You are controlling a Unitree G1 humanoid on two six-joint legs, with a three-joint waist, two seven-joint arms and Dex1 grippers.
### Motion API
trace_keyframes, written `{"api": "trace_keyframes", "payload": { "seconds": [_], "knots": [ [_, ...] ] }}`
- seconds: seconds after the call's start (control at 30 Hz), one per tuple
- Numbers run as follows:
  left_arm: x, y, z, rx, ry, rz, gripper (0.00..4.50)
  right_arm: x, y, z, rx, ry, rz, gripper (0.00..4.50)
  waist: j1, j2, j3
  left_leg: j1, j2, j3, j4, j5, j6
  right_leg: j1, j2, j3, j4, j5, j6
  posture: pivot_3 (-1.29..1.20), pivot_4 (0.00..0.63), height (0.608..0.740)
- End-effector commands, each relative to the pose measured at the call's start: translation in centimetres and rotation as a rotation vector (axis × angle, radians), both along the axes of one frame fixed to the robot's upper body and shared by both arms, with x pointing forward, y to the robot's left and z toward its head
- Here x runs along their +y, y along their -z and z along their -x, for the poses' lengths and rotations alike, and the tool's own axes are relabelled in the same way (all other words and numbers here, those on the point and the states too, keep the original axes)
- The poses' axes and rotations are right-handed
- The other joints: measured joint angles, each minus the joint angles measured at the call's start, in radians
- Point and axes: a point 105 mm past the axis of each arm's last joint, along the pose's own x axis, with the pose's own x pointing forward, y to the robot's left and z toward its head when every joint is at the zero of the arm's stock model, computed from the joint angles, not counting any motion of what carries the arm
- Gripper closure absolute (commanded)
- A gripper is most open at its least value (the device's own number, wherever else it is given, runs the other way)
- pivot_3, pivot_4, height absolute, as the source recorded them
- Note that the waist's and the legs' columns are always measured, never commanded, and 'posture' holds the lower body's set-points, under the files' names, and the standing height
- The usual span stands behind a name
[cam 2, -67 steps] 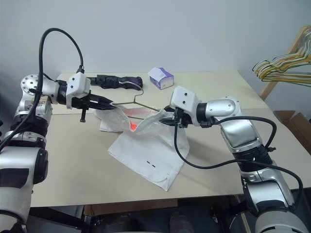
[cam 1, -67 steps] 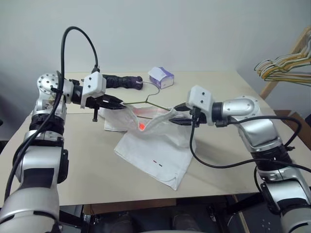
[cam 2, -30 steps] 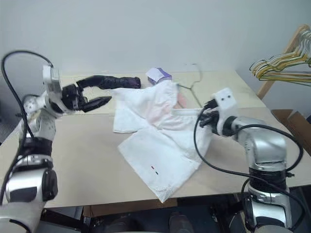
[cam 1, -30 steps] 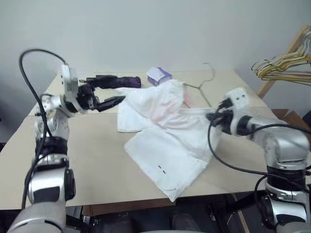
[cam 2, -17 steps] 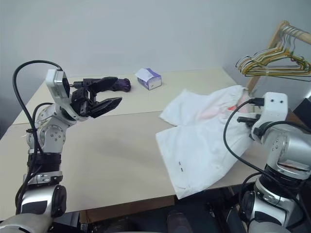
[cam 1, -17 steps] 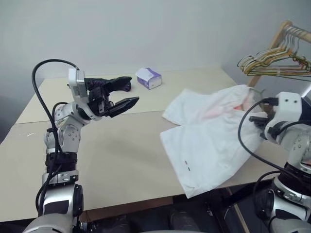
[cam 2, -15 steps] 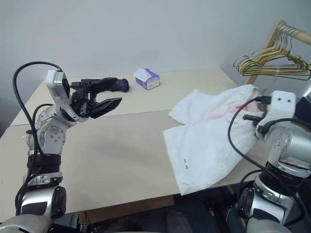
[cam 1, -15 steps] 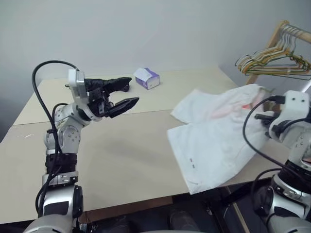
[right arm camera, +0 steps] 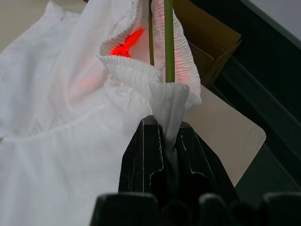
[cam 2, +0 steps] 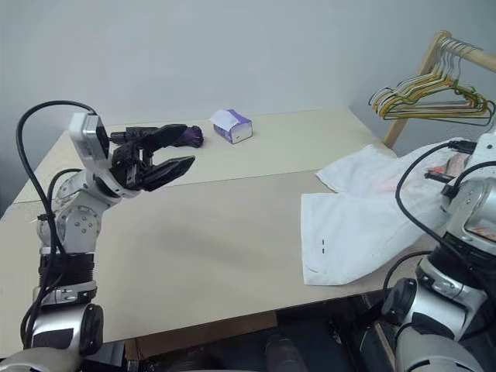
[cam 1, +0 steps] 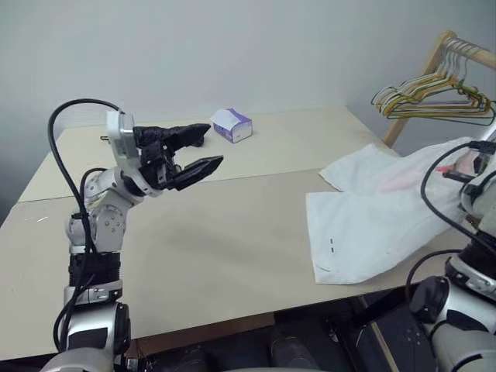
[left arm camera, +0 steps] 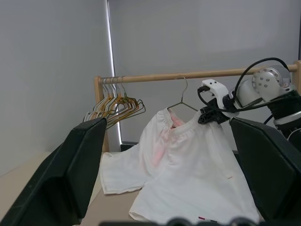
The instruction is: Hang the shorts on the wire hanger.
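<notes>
The white shorts point(cam 1: 377, 219) lie over the table's right edge, their gathered waistband lifted toward the rack. My right gripper point(right arm camera: 168, 123) is shut on a pinch of that waistband. The thin greenish wire hanger point(right arm camera: 168, 42) runs up through the waistband opening. From the left wrist view the hanger's hook point(left arm camera: 184, 90) rises to the wooden rod point(left arm camera: 155, 77); I cannot tell if it rests on it. My left gripper point(cam 1: 214, 145) hovers open and holding nothing above the table's left part, pointing toward the shorts.
A white-and-purple tissue box point(cam 1: 232, 125) stands at the table's far side. A bunch of yellow, green and white hangers point(cam 1: 431, 98) hangs on the wooden rack point(cam 1: 428, 57) at the right. The beige table point(cam 1: 217, 240) spreads bare between the arms. A cardboard box point(right arm camera: 212, 43) sits below the rack.
My right gripper has carried the shorts and hanger rightward, from mid-table to the right edge by the rack. The view has swung right too. The left gripper has opened and risen a little.
</notes>
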Motion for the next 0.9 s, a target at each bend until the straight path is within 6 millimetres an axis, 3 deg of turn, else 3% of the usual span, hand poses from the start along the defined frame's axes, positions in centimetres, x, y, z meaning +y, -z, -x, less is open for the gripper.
{"api": "trace_keyframes", "payload": {
  "seconds": [0.03,0.57,0.9],
  "knots": [
    [0.2,-1.1,0.6,-0.045,-0.012,0.01,0.0,-0.2,-1.6,0.0,-0.021,0.013,0.032,4.49,0.0,0.0,0.0,0.0,0.0,0.0,0.0,0.0,0.0,0.0,0.0,0.0,0.0,0.0,0.0,-0.18,0.0,0.74],
    [-0.1,-1.3,1.2,-0.049,-0.022,0.019,0.0,-2.6,-2.6,-0.1,-0.024,0.121,0.039,4.49,0.012,0.002,0.001,0.0,0.0,0.002,0.0,0.0,0.0,0.0,0.0,0.001,-0.001,0.0,0.0,-0.21,0.0,0.74],
    [-0.4,-1.4,0.4,-0.041,0.007,0.006,0.0,-5.6,-6.6,0.1,-0.198,0.314,0.059,4.49,-0.002,0.007,0.005,0.0,0.0,0.002,-0.001,0.0,0.0,0.0,0.0,0.001,-0.002,0.0,0.0,-0.23,0.0,0.74]
  ]
}}
